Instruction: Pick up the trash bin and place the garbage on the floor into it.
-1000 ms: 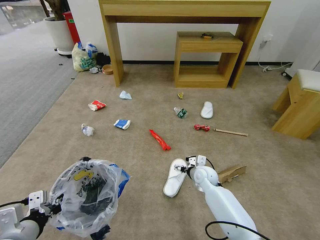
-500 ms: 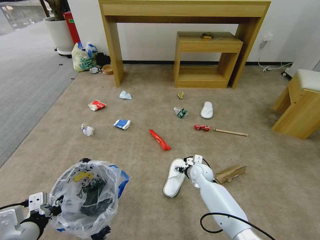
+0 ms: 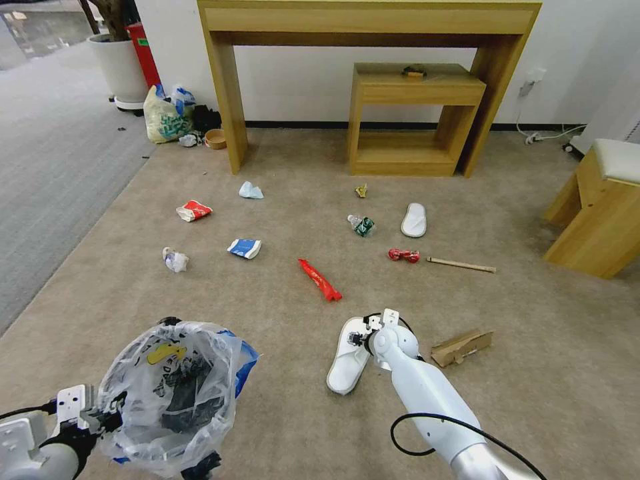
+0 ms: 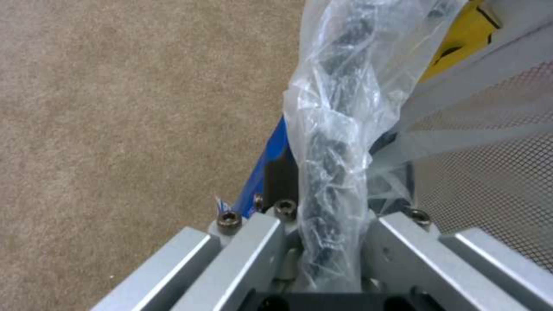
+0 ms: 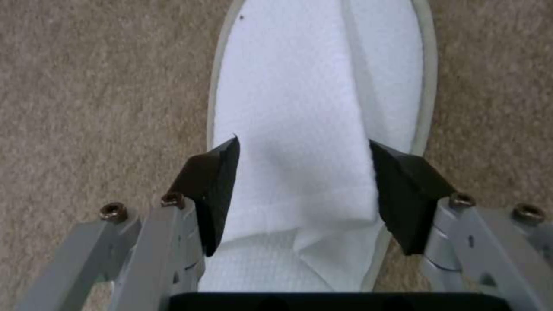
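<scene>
Beige carpet under a wooden console table (image 3: 373,27), grey carpet off to its left, white wall behind. Green print on a yellowish shopping bag (image 3: 165,117) by the table's left leg, too small to read; blue and yellow print on the bin's liner, unreadable.

Trash bin (image 3: 175,393) well in front of the table, clamped at the rim by the left gripper (image 4: 328,242). Right gripper (image 5: 302,194) closing astride a white slipper (image 3: 348,355), pads either side of its strap, lower and nearer the slipper than a second ago.

Scattered between bin and table: second slipper (image 3: 414,219), red wrapper (image 3: 320,280), blue carton (image 3: 245,248), red carton (image 3: 194,211), cardboard (image 3: 461,347), stick (image 3: 461,265), unmoved.
</scene>
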{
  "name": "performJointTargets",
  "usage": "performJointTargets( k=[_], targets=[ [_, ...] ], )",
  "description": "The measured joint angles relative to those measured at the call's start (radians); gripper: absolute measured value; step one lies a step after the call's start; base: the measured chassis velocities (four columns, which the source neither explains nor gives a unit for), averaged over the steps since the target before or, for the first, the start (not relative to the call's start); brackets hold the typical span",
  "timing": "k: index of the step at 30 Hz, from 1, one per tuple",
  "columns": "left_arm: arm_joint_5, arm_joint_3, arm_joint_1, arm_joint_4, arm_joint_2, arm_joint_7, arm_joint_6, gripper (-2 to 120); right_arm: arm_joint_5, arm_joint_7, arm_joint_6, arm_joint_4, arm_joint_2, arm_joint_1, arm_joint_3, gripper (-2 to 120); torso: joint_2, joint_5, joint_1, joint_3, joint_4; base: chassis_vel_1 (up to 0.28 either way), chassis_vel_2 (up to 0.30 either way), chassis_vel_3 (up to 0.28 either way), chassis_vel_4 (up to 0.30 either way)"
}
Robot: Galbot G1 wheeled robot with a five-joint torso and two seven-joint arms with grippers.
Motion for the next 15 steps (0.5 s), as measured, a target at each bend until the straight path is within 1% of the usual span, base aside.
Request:
performJointTargets(
  k=[2, 3, 4, 6, 7, 9, 10, 11, 12, 13, 15],
  targets=[
    [-0.001, 0.000, 0.000, 0.001, 0.001, 0.001, 0.000, 0, 0.000, 0.002, 0.000, -0.006, 0.005, 0.003, 0.003, 55, 0.000, 0.0000, 0.000, 0.000, 0.0000, 0.000, 0.000, 0.000, 0.000],
    [-0.001, 0.000, -0.001, 0.001, 0.001, 0.001, 0.000, 0, 0.001, 0.004, 0.001, -0.009, 0.007, 0.005, 0.003, 52, 0.000, 0.0000, 0.000, 0.000, 0.0000, 0.000, 0.000, 0.000, 0.000],
    [-0.001, 0.000, -0.001, 0.001, 0.001, 0.001, 0.000, 0, 0.001, 0.004, 0.001, -0.009, 0.007, 0.005, 0.003, 52, 0.000, 0.0000, 0.000, 0.000, 0.0000, 0.000, 0.000, 0.000, 0.000],
    [-0.001, 0.000, -0.001, 0.001, 0.000, 0.001, 0.000, 0, 0.001, 0.005, 0.002, -0.015, 0.010, 0.005, 0.005, 43, 0.000, 0.0000, 0.000, 0.000, 0.0000, 0.000, 0.000, 0.000, 0.000],
    [-0.001, 0.000, -0.001, 0.001, 0.000, 0.001, 0.000, 0, 0.000, 0.006, 0.003, -0.019, 0.013, 0.006, 0.007, 36, 0.000, 0.0000, 0.000, 0.000, 0.0000, 0.000, 0.000, 0.000, 0.000],
    [-0.001, 0.000, -0.001, 0.001, -0.001, 0.001, 0.000, 0, 0.000, 0.006, 0.003, -0.020, 0.013, 0.006, 0.007, 36, 0.000, 0.0000, 0.000, 0.000, 0.0000, 0.000, 0.000, 0.000, 0.000],
    [-0.001, 0.000, 0.000, 0.001, -0.001, 0.002, 0.000, 0, -0.005, 0.006, 0.005, -0.025, 0.016, 0.006, 0.011, 28, 0.000, 0.0000, 0.000, 0.000, 0.0000, 0.000, 0.000, 0.000, 0.000],
    [-0.001, -0.001, 0.001, 0.001, -0.001, 0.003, 0.000, 0, -0.008, 0.006, 0.007, -0.026, 0.017, 0.005, 0.013, 23, 0.000, 0.0000, 0.000, 0.000, 0.0000, 0.000, 0.000, 0.000, 0.000],
    [-0.001, -0.001, 0.001, 0.001, -0.001, 0.003, 0.000, 0, -0.008, 0.006, 0.007, -0.026, 0.017, 0.005, 0.013, 23, 0.000, 0.0000, 0.000, 0.000, 0.0000, 0.000, 0.000, 0.000, 0.000],
    [-0.001, -0.001, 0.002, 0.001, 0.000, 0.004, 0.000, 0, -0.009, 0.006, 0.008, -0.026, 0.017, 0.004, 0.014, 19, 0.000, 0.0000, 0.000, 0.000, 0.0000, 0.000, 0.000, 0.000, 0.000],
    [-0.001, -0.001, 0.002, 0.000, 0.000, 0.005, 0.000, 0, -0.011, 0.004, 0.009, -0.026, 0.017, 0.001, 0.016, 8, 0.000, 0.0001, 0.000, 0.000, 0.0000, 0.000, 0.000, 0.000, 0.000]
  ],
)
